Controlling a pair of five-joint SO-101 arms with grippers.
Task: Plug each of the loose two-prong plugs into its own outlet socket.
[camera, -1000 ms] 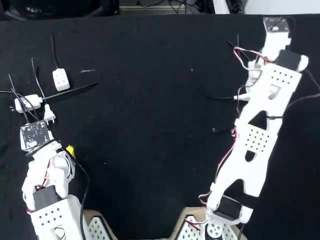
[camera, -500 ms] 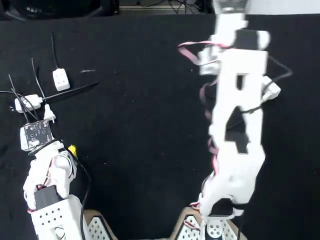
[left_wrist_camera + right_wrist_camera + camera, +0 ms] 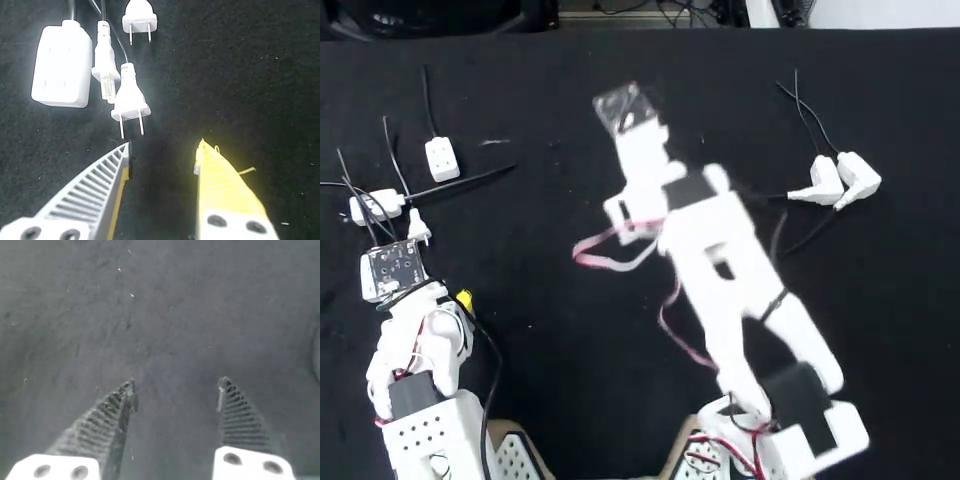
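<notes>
The left hand [image 3: 162, 150], fingers spread and holding nothing, hovers over the black tabletop [image 3: 240, 75] just short of a loose two-prong plug [image 3: 129, 97], whose prongs point toward the gap between the fingers. The white outlet block [image 3: 60, 60] lies just beside this plug, with a slim white connector [image 3: 104, 62] between the two. A second two-prong plug [image 3: 140, 20] lies near the block's far corner, prongs turned toward the first plug. The right hand [image 3: 175, 385], likewise spread and empty, hangs above bare tabletop near its middle, well apart from the outlet block. Two white plug bodies [image 3: 825, 186] on black leads, touching each other, lie farthest from the outlet block, beyond the right arm [image 3: 720, 260].
</notes>
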